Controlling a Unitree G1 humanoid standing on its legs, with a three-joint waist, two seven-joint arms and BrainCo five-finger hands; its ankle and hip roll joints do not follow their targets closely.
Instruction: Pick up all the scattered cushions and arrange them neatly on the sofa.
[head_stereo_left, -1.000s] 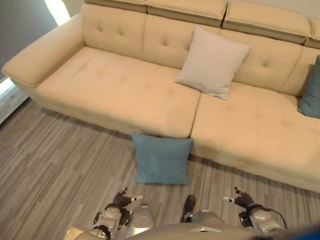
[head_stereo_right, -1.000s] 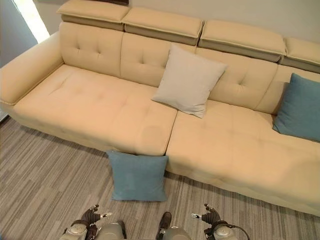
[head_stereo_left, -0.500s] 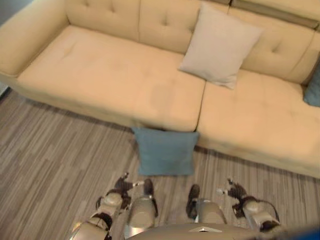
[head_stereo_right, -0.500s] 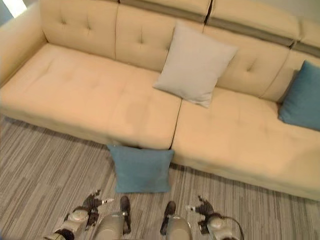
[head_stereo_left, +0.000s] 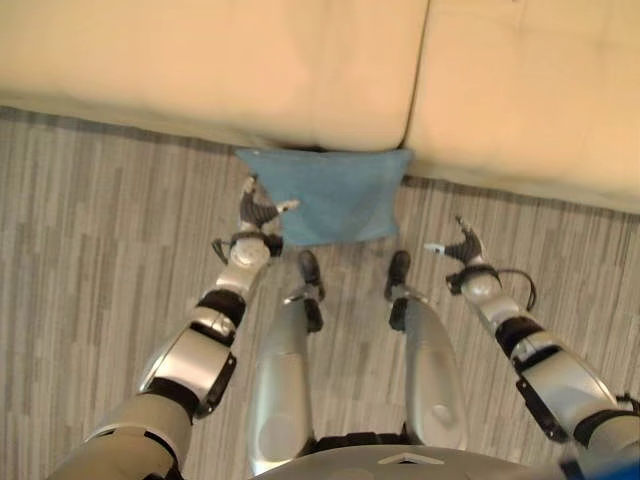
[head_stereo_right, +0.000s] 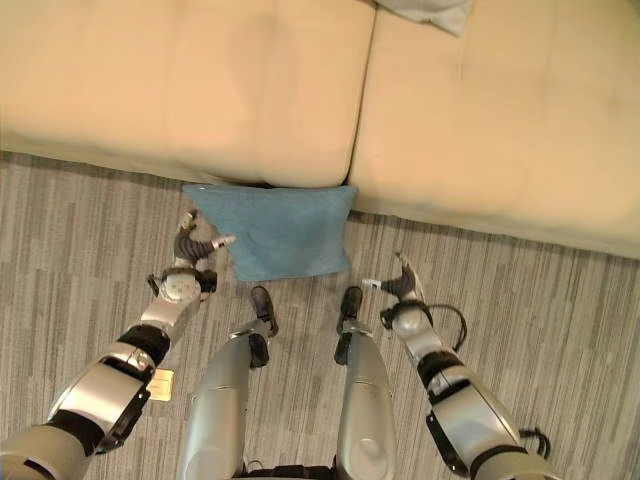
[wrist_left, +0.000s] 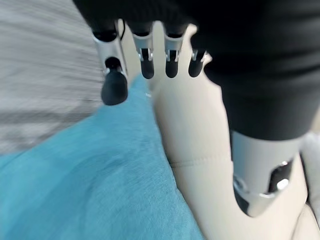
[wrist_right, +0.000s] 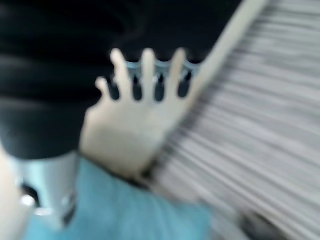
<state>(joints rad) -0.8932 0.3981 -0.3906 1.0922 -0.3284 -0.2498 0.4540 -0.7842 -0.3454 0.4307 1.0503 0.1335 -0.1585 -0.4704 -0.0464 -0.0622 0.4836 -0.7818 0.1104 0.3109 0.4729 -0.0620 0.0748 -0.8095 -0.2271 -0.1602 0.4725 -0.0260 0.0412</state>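
a blue cushion (head_stereo_left: 325, 194) is lying on the grey striped floor (head_stereo_left: 90, 230), its far edge tucked against the front of the cream sofa (head_stereo_left: 200, 60) just below the seam between two seat sections. the robot's left hand (head_stereo_left: 256, 212) is reaching in at the cushion's near left corner, fingers (wrist_left: 114, 86) extended and loosely spread with the thumb apart, gripping nothing; in the left wrist view the dark fingertips are hanging just above the blue fabric, with the cushion's edge running out ahead of them toward the sofa's cream front. whether any tip is actually touching the cloth cannot be told. the right hand (head_stereo_left: 458, 245) is hovering over bare floor to the right of the cushion, well apart from it, its fingers also open and relaxed and holding nothing; in the right wrist view the cushion (wrist_right: 125, 210) is showing as a blue patch off to the thumb's side, past the straightened fingers (wrist_right: 148, 62), with the striped floor stretching away on the other side. at the far edge of the right eye view, the corner of a pale grey cushion (head_stereo_right: 425, 10) is resting on the sofa seat, well beyond both hands.
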